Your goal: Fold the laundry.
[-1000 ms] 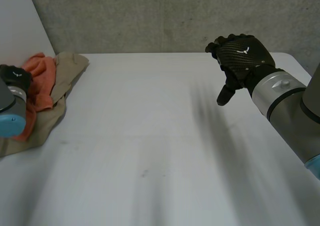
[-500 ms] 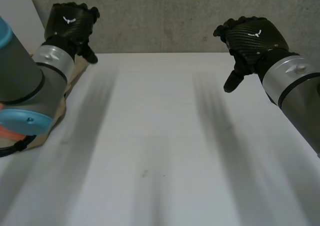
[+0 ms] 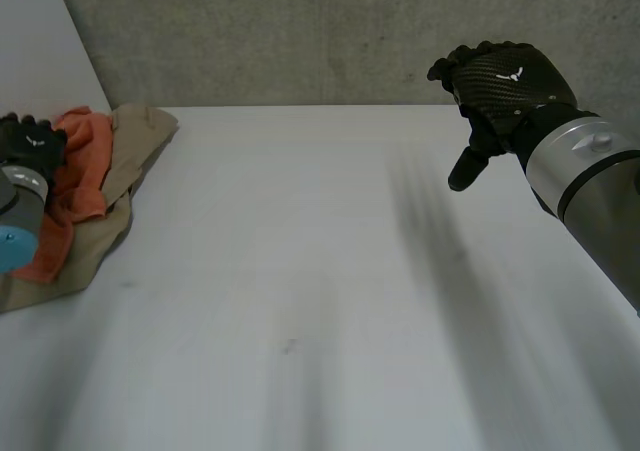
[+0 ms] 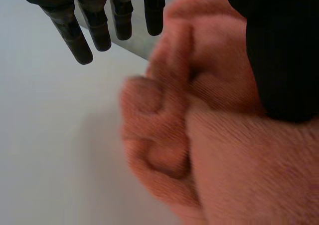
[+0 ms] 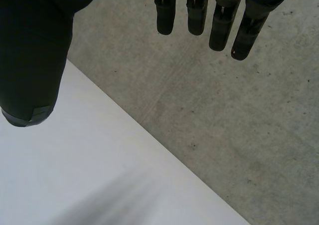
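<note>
Here, 2 cloths lie bunched at the far left corner of the white table [image 3: 320,271]: an orange cloth [image 3: 88,171] on top of a tan cloth [image 3: 138,136]. The left hand [image 3: 30,143] hangs over the orange cloth, fingers straight and spread, gripping nothing. The right hand [image 3: 500,83] is raised above the table's far right side, fingers relaxed and empty, before the concrete wall [image 3: 300,31].

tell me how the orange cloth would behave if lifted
Probably floppy: the orange cloth lies bunched in soft folds, so it should droop from the left robot hand. Likely light; its ribbed weave looks grippy, not slippery. It lies on the beige cloth, which might drag along.
</note>
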